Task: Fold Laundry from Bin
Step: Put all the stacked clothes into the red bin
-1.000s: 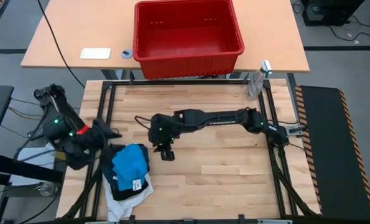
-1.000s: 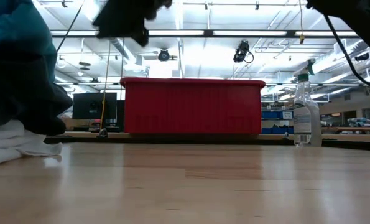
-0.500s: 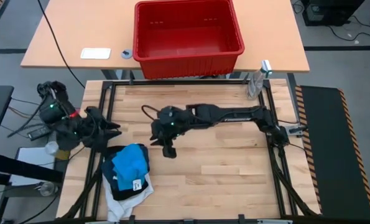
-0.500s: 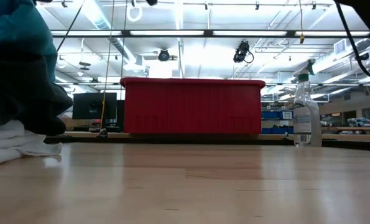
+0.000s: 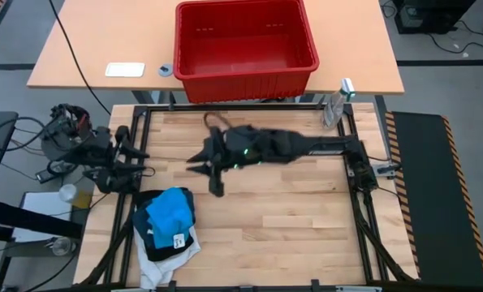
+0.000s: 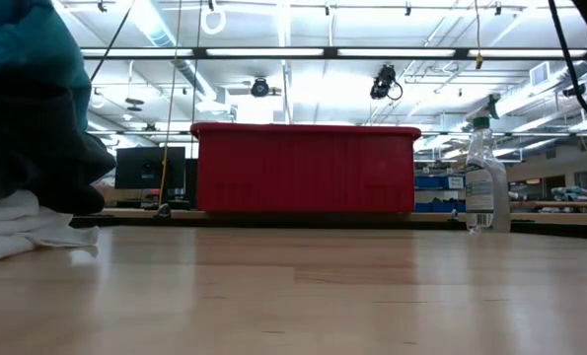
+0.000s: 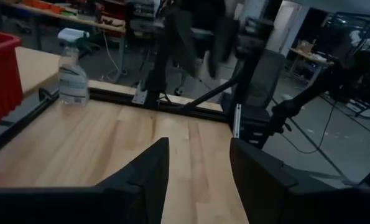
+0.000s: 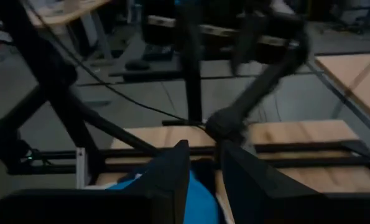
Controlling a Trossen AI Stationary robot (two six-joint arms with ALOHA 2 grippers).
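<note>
The bin (image 5: 246, 45) is standing on the far light-wood surface (image 5: 79, 57), behind the butcher-block surface (image 5: 290, 211) where the arms are working. It is a red rectangular plastic tub with ribbed sides and a thick rim, and from above no garment is showing inside it.

The laundry (image 5: 166, 229) is lying in a soft pile at the near left corner of the working surface. A small bright blue garment (image 5: 170, 210) is sitting on top, a dark one with a white tag (image 5: 178, 240) is under it, and white cloth (image 5: 156, 264) is hanging over the surface's near edge. In the low view the pile is filling the left edge of the picture.

The left gripper (image 5: 138, 161) is hovering at the left edge of the working surface, just beyond the pile and not touching it. Its fingers (image 7: 148, 167) are standing apart with only bare wood between them.

The right gripper (image 5: 202, 161) is hanging over the middle of the surface, pointing toward the left side. Its fingers (image 8: 172, 168) are a little apart and are holding nothing.

The whole right half and the centre of the wooden surface are lying open. A clear spray bottle (image 5: 337, 104) is standing at the far right corner, near the black frame rail (image 5: 225, 106).
</note>
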